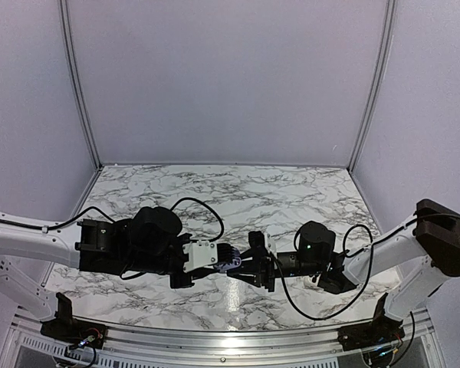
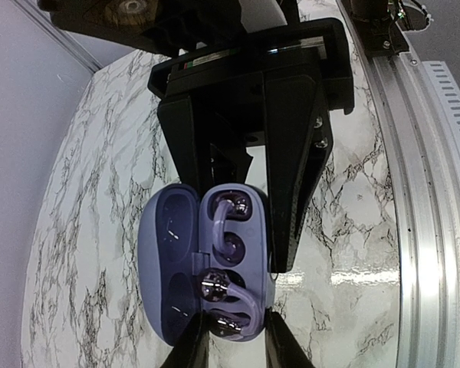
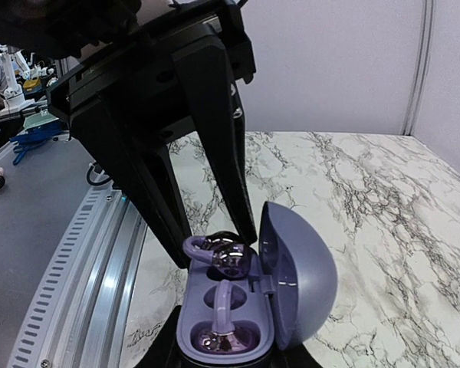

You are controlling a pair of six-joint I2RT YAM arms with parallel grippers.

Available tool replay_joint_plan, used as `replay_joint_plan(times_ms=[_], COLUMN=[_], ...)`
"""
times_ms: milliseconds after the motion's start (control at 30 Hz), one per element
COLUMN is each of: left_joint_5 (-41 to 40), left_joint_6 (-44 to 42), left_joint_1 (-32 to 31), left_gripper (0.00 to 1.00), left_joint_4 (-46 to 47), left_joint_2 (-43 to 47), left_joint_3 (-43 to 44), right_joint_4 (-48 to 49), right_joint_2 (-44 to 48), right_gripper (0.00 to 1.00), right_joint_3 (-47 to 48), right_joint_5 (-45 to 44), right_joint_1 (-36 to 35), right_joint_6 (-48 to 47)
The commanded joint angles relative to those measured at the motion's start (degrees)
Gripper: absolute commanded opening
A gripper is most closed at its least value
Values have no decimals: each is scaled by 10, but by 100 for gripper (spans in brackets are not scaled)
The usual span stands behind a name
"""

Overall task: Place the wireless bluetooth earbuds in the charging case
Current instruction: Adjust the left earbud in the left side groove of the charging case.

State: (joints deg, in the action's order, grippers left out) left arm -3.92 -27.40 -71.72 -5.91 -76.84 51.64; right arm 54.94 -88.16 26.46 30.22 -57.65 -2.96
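Note:
The purple charging case (image 1: pixel 231 259) stands open, its lid (image 3: pixel 299 276) swung aside. My right gripper (image 3: pixel 230 354) is shut on the case's base from the near end, also seen as black fingers (image 2: pixel 291 192) along the case. One wireless earbud (image 3: pixel 222 337) sits down in its slot, the same earbud (image 2: pixel 234 218) at the top in the left wrist view. The other earbud (image 3: pixel 230 259) lies raised and tilted on the far slot. My left gripper (image 3: pixel 215 249) reaches down with a finger touching each side of it, seen from its own view (image 2: pixel 234 337) over that earbud (image 2: pixel 215 287).
Both arms meet over the front middle of the marble table (image 1: pixel 291 192). An aluminium rail (image 2: pixel 437 192) runs along the table's near edge, close to the case. White walls close off the back and sides.

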Motion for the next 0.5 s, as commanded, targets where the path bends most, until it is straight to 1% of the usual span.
replay_joint_plan(times_ms=[0, 100, 200, 333, 467], left_joint_5=[17, 18, 11, 7, 6], left_joint_6=[0, 1, 3, 2, -2], left_joint_1=[-1, 0, 0, 0, -2], left_gripper=[23, 23, 28, 33, 35], left_joint_4=[-21, -26, -26, -25, -25], left_joint_2=[-6, -8, -4, 5, 13], left_joint_3=[13, 13, 13, 16, 20], right_joint_4=[28, 29, 29, 30, 31], right_joint_2=[10, 8, 6, 4, -1], right_gripper=[0, 0, 0, 0, 0], right_joint_3=[18, 18, 17, 16, 16], right_joint_5=[4, 5, 8, 6, 7], right_joint_1=[-4, -4, -4, -4, -4], right_joint_6=[7, 7, 7, 8, 10])
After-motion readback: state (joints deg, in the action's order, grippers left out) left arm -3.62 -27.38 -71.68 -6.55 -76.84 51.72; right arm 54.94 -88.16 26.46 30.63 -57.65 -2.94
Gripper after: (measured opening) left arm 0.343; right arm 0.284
